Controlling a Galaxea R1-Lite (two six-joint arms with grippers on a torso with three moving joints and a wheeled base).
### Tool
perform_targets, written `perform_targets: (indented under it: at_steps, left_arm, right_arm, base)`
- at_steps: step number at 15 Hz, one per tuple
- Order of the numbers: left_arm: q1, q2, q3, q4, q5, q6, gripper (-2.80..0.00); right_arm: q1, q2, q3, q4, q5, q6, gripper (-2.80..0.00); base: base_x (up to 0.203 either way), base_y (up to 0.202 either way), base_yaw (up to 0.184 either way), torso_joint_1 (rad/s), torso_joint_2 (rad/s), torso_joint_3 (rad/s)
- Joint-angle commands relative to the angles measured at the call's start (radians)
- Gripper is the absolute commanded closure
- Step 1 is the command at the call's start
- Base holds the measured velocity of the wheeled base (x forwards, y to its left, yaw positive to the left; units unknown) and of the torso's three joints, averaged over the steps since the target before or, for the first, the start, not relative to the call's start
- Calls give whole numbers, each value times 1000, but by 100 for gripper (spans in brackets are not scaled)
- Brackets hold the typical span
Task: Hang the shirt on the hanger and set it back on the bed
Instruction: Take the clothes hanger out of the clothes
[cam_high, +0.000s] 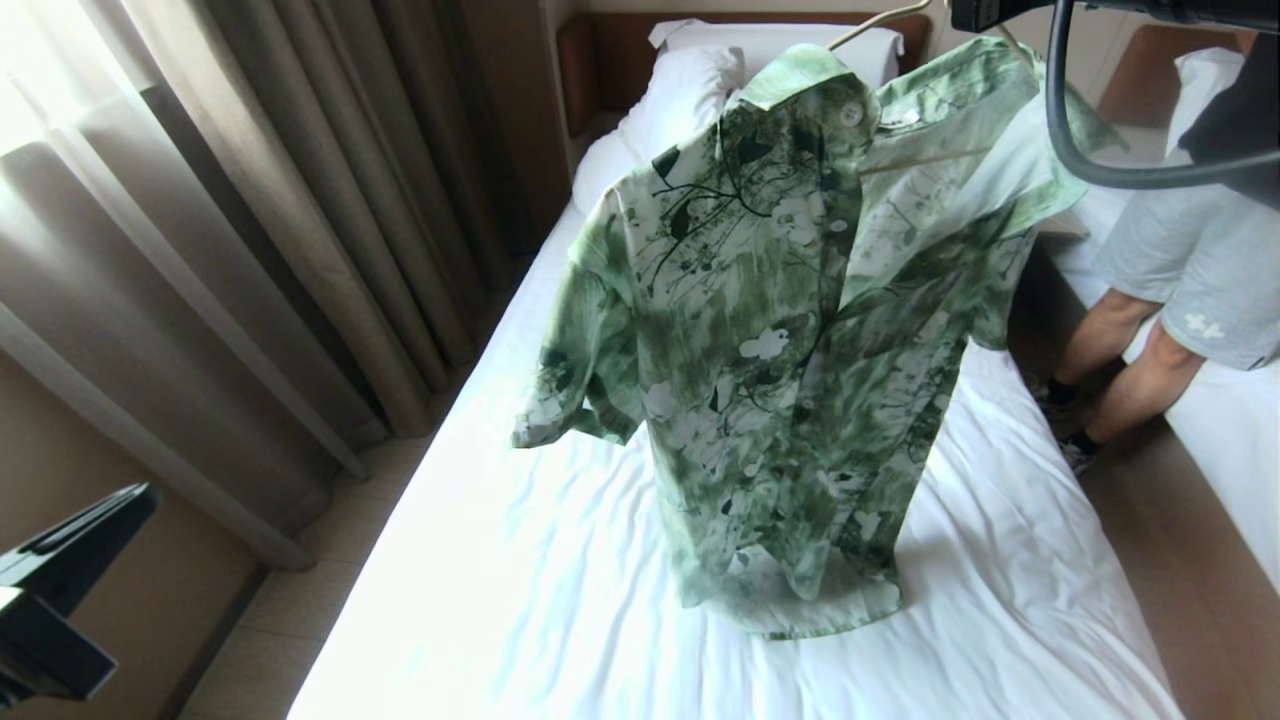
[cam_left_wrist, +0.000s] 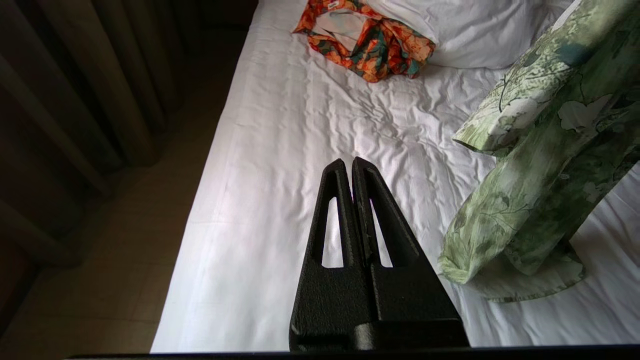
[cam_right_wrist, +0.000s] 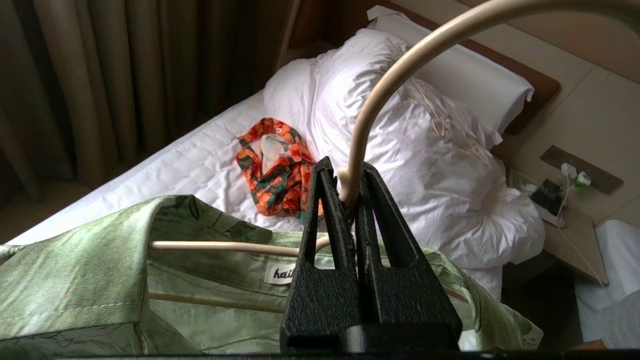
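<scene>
**Ana:** Across the middle of the room runs the bed (cam_high: 560, 600), its wrinkled white sheet bare over the near half and along the left edge. Left of that edge a strip of floor (cam_high: 290, 610) lies open up to the curtains (cam_high: 250, 220).

**Ben:** And to the right?

**Ana:** Tighter. A narrow brown gap separates it from a second bed (cam_high: 1230, 470), and a person (cam_high: 1170, 300) in grey shorts stands in that gap, near the far end.

**Ben:** Where is the shirt?

**Ana:** The shirt (cam_high: 790, 340) hangs upright over the middle of the bed on the hanger (cam_right_wrist: 360, 130), collar toward the far end, its hem touching the sheet and bunched a little there. Its left sleeve hangs clear of the sheet.

**Ben:** What holds it?

**Ana:** The right gripper (cam_right_wrist: 345, 190), up at the far right above the shirt's collar. Its fingers (cam_right_wrist: 325, 220) are pinched on the hanger's neck, just below the curved hook.

**Ben:** The other arm?

**Ana:** The left gripper (cam_left_wrist: 351, 165) hovers out by the bed's left edge, well apart from the hanging sleeve, fingers pressed together on nothing.

**Ben:** Anything smaller?

**Ana:** Pillows (cam_right_wrist: 415, 140) against the brown headboard (cam_high: 620, 60), and an orange patterned garment (cam_right_wrist: 275, 170) crumpled on the sheet just in front of them.
</scene>
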Motion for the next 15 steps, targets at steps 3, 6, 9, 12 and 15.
perform_targets:
  at_steps: [3,6,9,12,15]
  left_arm:
    - [0,-7,-1,-5,2,-1,0]
    - [1,-7,-6,-6,2,-5,0]
    - [1,-7,-8,-6,3,-4,0]
    - [0,-4,-18,-5,-3,-6,0]
    - [-8,65,-109,6,-72,-67,0]
  right_arm:
    - [0,1,-2,-1,-1,-7,0]
    - [1,-2,-2,-1,-1,-7,0]
    - [1,-2,-2,-1,-1,-18,0]
    - [1,-4,-2,8,0,-18,0]
    - [1,-4,-1,28,0,-20,0]
  base:
    - [0,0,0,0,0,0]
    - [0,0,0,0,0,0]
    - [0,0,0,0,0,0]
    - [0,0,0,0,0,0]
    - [0,0,0,0,0,0]
